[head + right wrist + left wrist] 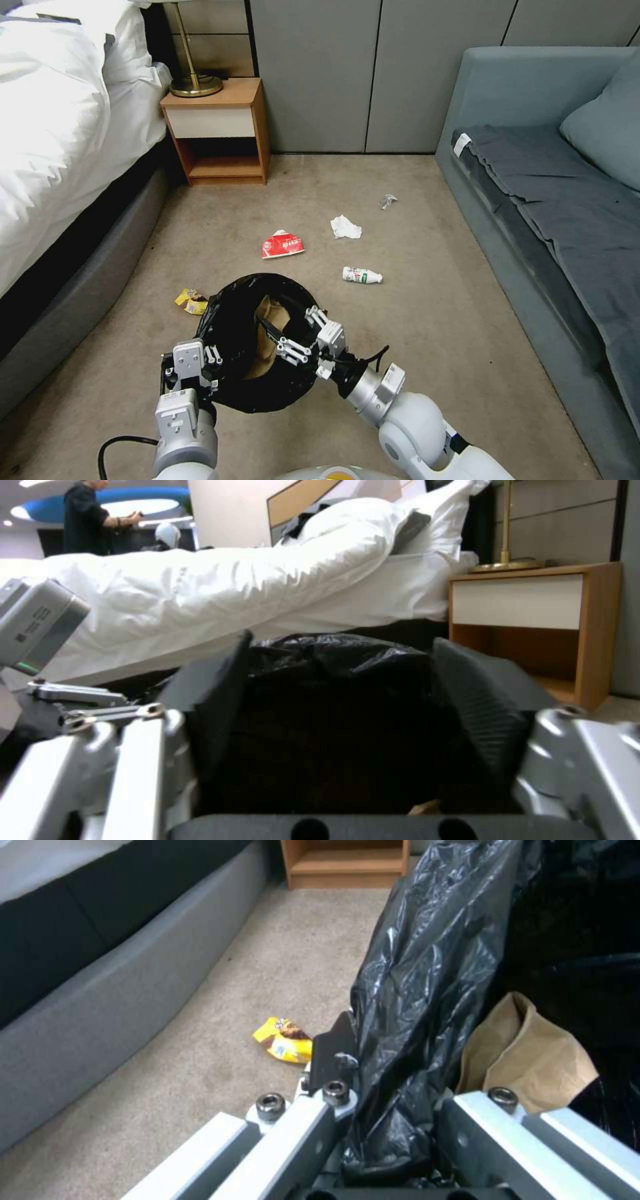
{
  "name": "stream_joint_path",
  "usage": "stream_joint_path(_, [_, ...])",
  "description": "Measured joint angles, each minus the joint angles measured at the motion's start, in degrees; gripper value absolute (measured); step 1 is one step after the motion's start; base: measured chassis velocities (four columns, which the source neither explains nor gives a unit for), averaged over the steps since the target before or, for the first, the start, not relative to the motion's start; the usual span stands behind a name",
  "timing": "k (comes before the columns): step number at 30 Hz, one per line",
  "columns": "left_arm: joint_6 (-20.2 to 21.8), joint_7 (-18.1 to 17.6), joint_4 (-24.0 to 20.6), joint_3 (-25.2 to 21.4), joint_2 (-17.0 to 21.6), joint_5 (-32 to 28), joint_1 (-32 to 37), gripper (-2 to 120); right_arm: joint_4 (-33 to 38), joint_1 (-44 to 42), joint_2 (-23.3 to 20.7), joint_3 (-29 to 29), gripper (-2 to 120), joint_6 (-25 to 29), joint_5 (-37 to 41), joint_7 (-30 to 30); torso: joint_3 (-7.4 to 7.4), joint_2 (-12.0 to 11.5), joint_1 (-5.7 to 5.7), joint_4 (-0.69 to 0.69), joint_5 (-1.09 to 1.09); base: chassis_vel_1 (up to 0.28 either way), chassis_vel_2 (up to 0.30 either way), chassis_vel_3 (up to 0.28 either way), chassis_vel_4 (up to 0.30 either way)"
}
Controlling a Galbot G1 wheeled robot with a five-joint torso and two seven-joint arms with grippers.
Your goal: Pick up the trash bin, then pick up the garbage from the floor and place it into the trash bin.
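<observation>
The trash bin [230, 320], lined with a black bag [420, 990], hangs low in front of me. My left gripper [200, 363] is shut on its left rim [393, 1075]. A brown paper bag [527, 1055] lies inside. My right gripper [279, 339] is open over the bin's mouth, its pads [480, 695] spread wide around the bag's dark inside [333, 665] with nothing between them. Garbage lies on the carpet: a yellow wrapper [191, 301] [283, 1040] left of the bin, a red wrapper [282, 245], a white tissue [345, 227], a small white bottle [362, 275] and a clear scrap [388, 200].
A bed [60, 133] with a grey base [100, 1005] runs along the left. A wooden nightstand [220, 133] with a brass lamp stands at the far left corner. A grey sofa [553, 200] lines the right. Open carpet lies between them.
</observation>
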Motion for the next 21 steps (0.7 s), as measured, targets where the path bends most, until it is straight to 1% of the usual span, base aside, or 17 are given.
stream_joint_path(1, [0.00, 0.01, 0.10, 0.00, -0.01, 0.01, -0.06, 1, 0.40, -0.14, -0.45, -0.09, 79, -0.02, -0.04, 0.00, 0.00, 0.00, 0.00, 0.00, 0.00, 0.000, 0.000, 0.000, 0.000])
stream_joint_path(2, [0.00, 0.01, 0.10, 0.00, -0.01, 0.01, -0.06, 1, 0.40, -0.14, -0.45, -0.09, 79, -0.02, -0.04, 0.00, 0.00, 0.00, 0.00, 0.00, 0.00, 0.000, 0.000, 0.000, 0.000])
stream_joint_path(3, [0.00, 0.01, 0.16, 0.00, -0.01, 0.01, -0.11, 1, 0.73, -0.28, -0.65, -0.13, 82, -0.02, -0.14, 0.00, 0.00, 0.00, 0.00, 0.00, 0.00, 0.000, 0.000, 0.000, 0.000])
stream_joint_path(4, [0.03, 0.01, 0.23, -0.01, -0.01, 0.02, -0.23, 1, 1.32, -0.41, -0.88, -0.12, 89, -0.01, -0.31, 0.00, 0.00, 0.00, 0.00, 0.00, 0.00, 0.000, 0.000, 0.000, 0.000])
stream_joint_path(5, [0.03, 0.01, 0.23, -0.01, -0.01, 0.02, -0.23, 1, 1.32, -0.41, -0.88, -0.12, 89, -0.01, -0.31, 0.00, 0.00, 0.00, 0.00, 0.00, 0.00, 0.000, 0.000, 0.000, 0.000])
stream_joint_path(8, [0.09, 0.02, 0.58, -0.07, -0.02, 0.02, -0.46, 1, 4.84, -0.67, -1.56, 0.54, 102, 0.08, -0.78, 0.86, 0.00, 0.00, 0.00, 0.00, 0.00, 0.000, 0.000, 0.000, 0.000])
stream_joint_path(9, [0.09, 0.02, 0.58, -0.07, -0.02, 0.02, -0.46, 1, 4.84, -0.67, -1.56, 0.54, 102, 0.08, -0.78, 0.86, 0.00, 0.00, 0.00, 0.00, 0.00, 0.000, 0.000, 0.000, 0.000])
stream_joint_path(11, [0.11, 0.02, 0.85, -0.14, -0.04, 0.03, -0.58, 1, 8.60, -1.21, -1.99, 1.66, 106, 0.13, -1.34, 2.25, 0.00, 0.00, 0.00, 0.01, 0.00, 0.000, 0.000, 0.000, 0.000])
stream_joint_path(12, [0.11, 0.02, 1.23, -0.28, -0.07, 0.04, -0.77, 1, 12.86, -2.28, -2.24, 3.01, 109, 0.03, -1.97, 4.20, 0.00, 0.00, 0.00, 0.01, 0.00, 0.000, 0.000, 0.000, 0.000])
stream_joint_path(13, [0.11, 0.02, 1.23, -0.28, -0.07, 0.04, -0.77, 1, 12.86, -2.28, -2.24, 3.01, 109, 0.03, -1.97, 4.20, 0.00, 0.00, 0.00, 0.01, 0.00, 0.000, 0.000, 0.000, 0.000])
stream_joint_path(15, [0.11, 0.03, 1.79, -0.48, -0.10, 0.09, -1.04, 1, 18.32, -4.48, -2.00, 5.78, 113, -0.48, -3.22, 7.85, 0.00, 0.00, 0.00, 0.00, -0.01, 0.000, 0.000, 0.000, 0.000])
stream_joint_path(16, [0.10, 0.03, 2.17, -0.64, -0.13, 0.11, -1.22, 1, 20.80, -6.46, -1.13, 8.06, 114, -0.58, -4.90, 10.61, 0.00, 0.00, 0.00, 0.00, -0.01, 0.000, 0.000, 0.000, 0.000])
stream_joint_path(17, [0.10, 0.03, 2.17, -0.64, -0.13, 0.11, -1.22, 1, 20.80, -6.46, -1.13, 8.06, 114, -0.58, -4.90, 10.61, 0.00, 0.00, 0.00, 0.00, -0.01, 0.000, 0.000, 0.000, 0.000])
stream_joint_path(18, [0.06, 0.04, 2.36, -0.77, -0.13, 0.12, -1.32, 1, 21.79, -7.90, -0.20, 9.70, 114, -0.40, -6.57, 12.64, 0.00, 0.00, 0.00, 0.00, -0.01, 0.000, 0.000, 0.000, 0.000])
stream_joint_path(19, [0.00, 0.03, 2.57, -1.01, -0.14, 0.12, -1.44, 1, 22.70, -10.49, 1.51, 12.04, 114, -0.36, -10.06, 17.24, 0.00, 0.00, 0.00, 0.01, 0.01, 0.000, 0.000, 0.000, 0.000])
stream_joint_path(20, [0.00, 0.03, 2.57, -1.01, -0.14, 0.12, -1.44, 1, 22.70, -10.49, 1.51, 12.04, 114, -0.36, -10.06, 17.24, 0.00, 0.00, 0.00, 0.01, 0.01, 0.000, 0.000, 0.000, 0.000])
stream_joint_path(21, [-0.06, 0.03, 2.72, -1.33, -0.08, 0.03, -1.54, 1, 23.17, -13.84, 3.02, 13.70, 114, -0.49, -12.48, 22.43, 0.00, 0.00, 0.00, -0.01, 0.00, 0.000, 0.000, 0.000, 0.000])
